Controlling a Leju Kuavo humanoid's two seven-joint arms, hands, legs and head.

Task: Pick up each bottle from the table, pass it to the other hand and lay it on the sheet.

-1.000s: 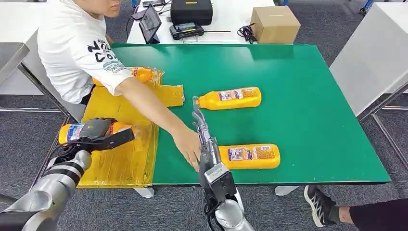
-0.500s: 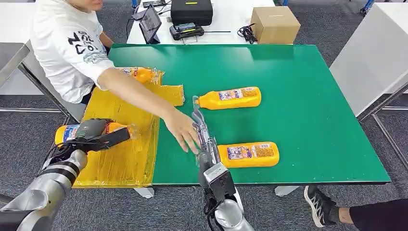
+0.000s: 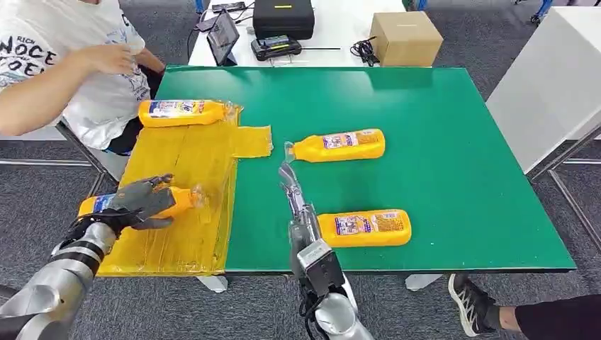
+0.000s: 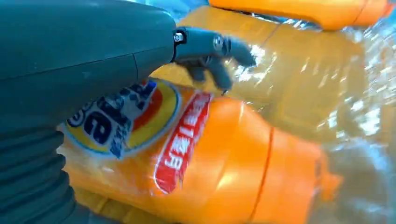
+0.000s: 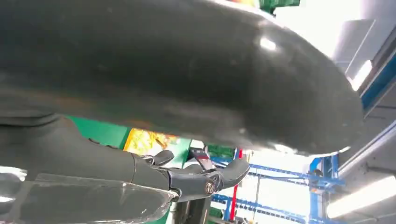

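- The grey many-fingered left hand lies over the orange plastic bottle with a printed label, hiding its middle; whether the fingers grip it cannot be told.
- The dark right hand, seen edge-on, gives no clear reading of its fingers.
- The person in a white printed shirt is cut off by the frame's upper and left edges.
- Label print on the bottles is too small to read.

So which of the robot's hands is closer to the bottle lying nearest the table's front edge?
The right hand: it stands just beside that bottle, at its cap end. The left hand is far across, on another bottle over the yellow sheet.
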